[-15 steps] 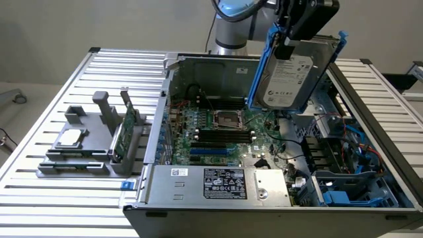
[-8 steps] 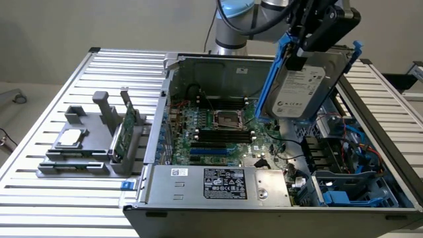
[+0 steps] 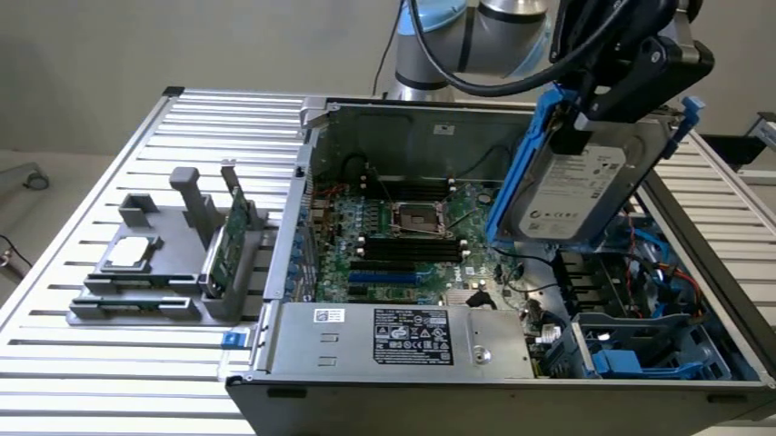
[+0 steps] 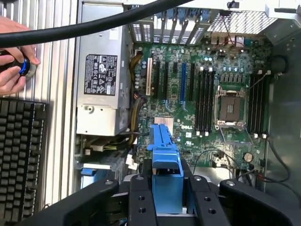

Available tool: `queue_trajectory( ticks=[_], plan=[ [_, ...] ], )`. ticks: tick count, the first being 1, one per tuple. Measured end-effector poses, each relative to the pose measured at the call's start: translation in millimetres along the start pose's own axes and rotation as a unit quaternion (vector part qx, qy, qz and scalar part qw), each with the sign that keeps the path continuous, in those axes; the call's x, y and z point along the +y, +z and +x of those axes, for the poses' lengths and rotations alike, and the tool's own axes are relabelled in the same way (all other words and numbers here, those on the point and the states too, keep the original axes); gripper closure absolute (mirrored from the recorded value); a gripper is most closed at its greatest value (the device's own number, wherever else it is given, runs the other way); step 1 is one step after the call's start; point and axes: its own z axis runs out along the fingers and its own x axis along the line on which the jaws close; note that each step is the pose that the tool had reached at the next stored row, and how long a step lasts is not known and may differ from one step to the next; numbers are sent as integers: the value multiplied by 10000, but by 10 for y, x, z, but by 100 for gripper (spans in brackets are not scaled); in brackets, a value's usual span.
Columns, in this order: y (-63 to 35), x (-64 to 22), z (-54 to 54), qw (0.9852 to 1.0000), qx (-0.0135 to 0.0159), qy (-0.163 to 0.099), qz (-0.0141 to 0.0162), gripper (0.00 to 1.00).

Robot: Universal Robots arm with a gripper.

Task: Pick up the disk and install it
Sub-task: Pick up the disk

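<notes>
My tool (image 4: 167, 188) is clamped on the disk (image 3: 582, 186), its black fingers (image 4: 141, 193) pressing both sides of the blue carrier's end. The disk hangs in the air above the open case (image 3: 291, 236), tilted steeply, with its white label facing the exterior camera. It is over the side of the motherboard (image 3: 401, 254) toward the exterior view's right, clear of the board and of everything below it. Beneath it, toward the near corner of the case, is the blue drive bay (image 3: 642, 350). The grey power supply (image 3: 388, 341) lies along the case's near edge. On the tabletop (image 3: 145, 363) at the exterior view's left, a grey fixture (image 3: 182, 272) carries a square chip (image 3: 131, 252) and an upright green card (image 3: 231, 241). In the wrist view, a person's hand (image 4: 11, 61) holds a blue-ringed knob beside a black keyboard (image 4: 21, 155).
</notes>
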Motion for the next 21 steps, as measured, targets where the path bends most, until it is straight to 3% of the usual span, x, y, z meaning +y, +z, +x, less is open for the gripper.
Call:
queue_trajectory(
  ticks=[15,21],
  plan=[
    [8,-249,586,10000,0,0,-1,67],
    [5,-283,702,10000,-2,-1,-73,67]
  ],
)
